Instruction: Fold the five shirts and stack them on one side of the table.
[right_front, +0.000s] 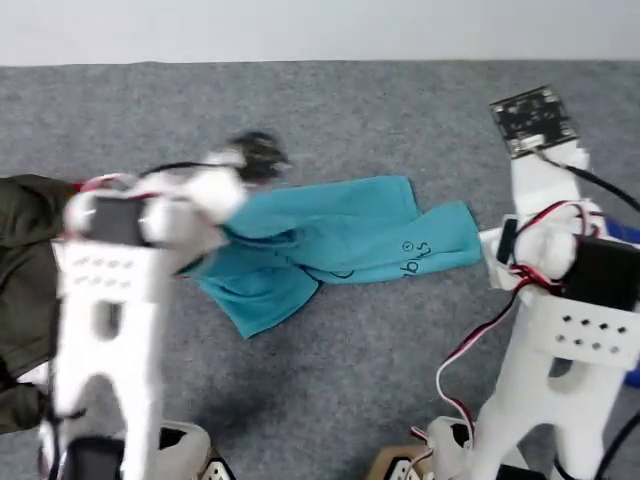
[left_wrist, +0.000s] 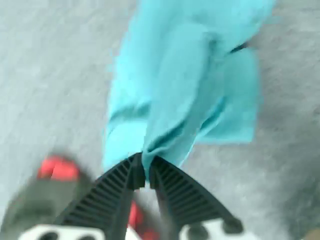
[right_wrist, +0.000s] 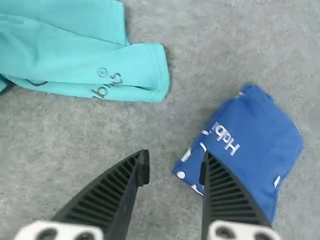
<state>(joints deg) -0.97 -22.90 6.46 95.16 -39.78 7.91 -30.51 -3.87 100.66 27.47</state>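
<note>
A teal shirt (right_front: 340, 240) lies crumpled across the middle of the grey table. My left gripper (left_wrist: 142, 172) is shut on a bunched edge of the teal shirt (left_wrist: 185, 90), and the cloth hangs stretched from its tips. In the high view that arm's gripper (right_front: 215, 215) sits over the shirt's left end. My right gripper (right_wrist: 172, 167) is open above the carpet, between the teal shirt's hem (right_wrist: 145, 75) and a folded blue shirt (right_wrist: 250, 145). Its fingers hold nothing.
A dark olive garment (right_front: 25, 290) lies at the table's left edge. A sliver of blue cloth (right_front: 622, 232) shows behind the right arm (right_front: 560, 300). Bare grey carpet stretches along the back and the front middle.
</note>
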